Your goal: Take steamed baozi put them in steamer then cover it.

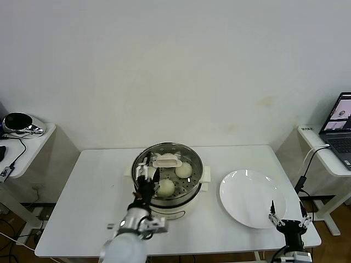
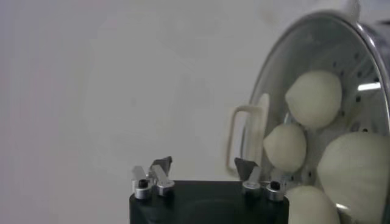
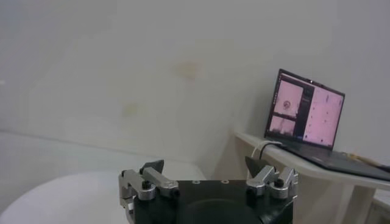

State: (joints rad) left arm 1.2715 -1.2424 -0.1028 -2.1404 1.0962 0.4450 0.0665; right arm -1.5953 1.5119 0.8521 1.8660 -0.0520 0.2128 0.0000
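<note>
Cover (image 1: 167,156) lies flat on steamer (image 1: 181,205), handle (image 1: 165,161) running left-right.

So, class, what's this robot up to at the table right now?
It's steaming buns. The buns sit inside the steamer under the glass lid. The left gripper is open beside the lid's handle, holding nothing. The right gripper waits open at the near edge of the white plate, which has no buns on it.

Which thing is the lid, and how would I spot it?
Find the white table, then the shiny steamer in its middle. The cover sits on top: clear glass you can see buns through, with a cream handle, unlike the flat white plate beside it.
</note>
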